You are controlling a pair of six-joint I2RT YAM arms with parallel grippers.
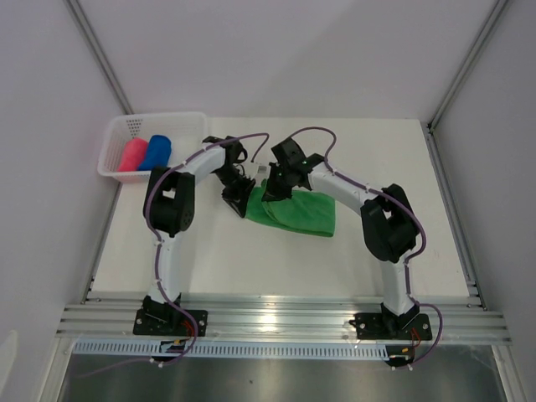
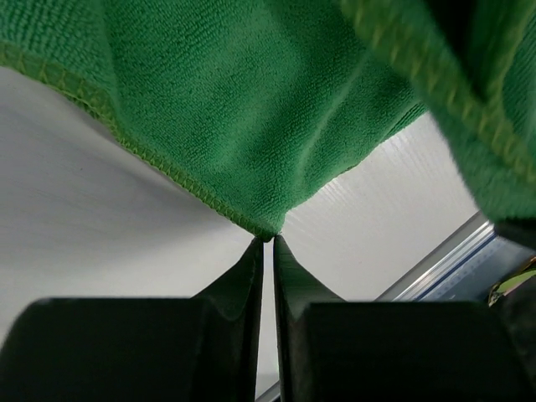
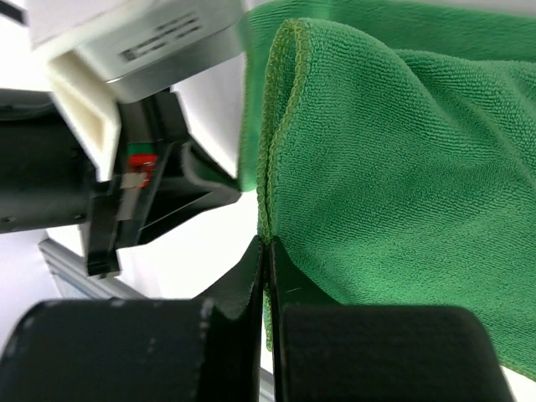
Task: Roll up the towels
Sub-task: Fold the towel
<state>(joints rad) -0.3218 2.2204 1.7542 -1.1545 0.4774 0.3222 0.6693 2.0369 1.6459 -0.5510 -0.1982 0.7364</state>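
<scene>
Bearing everything, the white table (image 1: 251, 260) carries a white mesh basket (image 1: 138, 126) at one corner. Both arms bend inward and meet just right of the basket: the left arm (image 1: 172, 201) comes up close beside it, and the right arm (image 1: 385, 222) reaches in from well away. The green towel (image 1: 306, 213) lies to the right of the basket, apart from it, loosely folded, with its basket-side end gathered up where the two grippers meet. Inside the basket the pink towel (image 1: 132, 156) and the blue towel (image 1: 157, 152) sit rolled and touching, the pink one against the basket's outer wall and the blue one on its inner side. The left gripper (image 2: 270, 243) is clenched on a stitched corner of the green towel, its tips almost touching. The right gripper (image 3: 266, 247) is pinched tight on the hem of the same towel, on the side nearer the basket
</scene>
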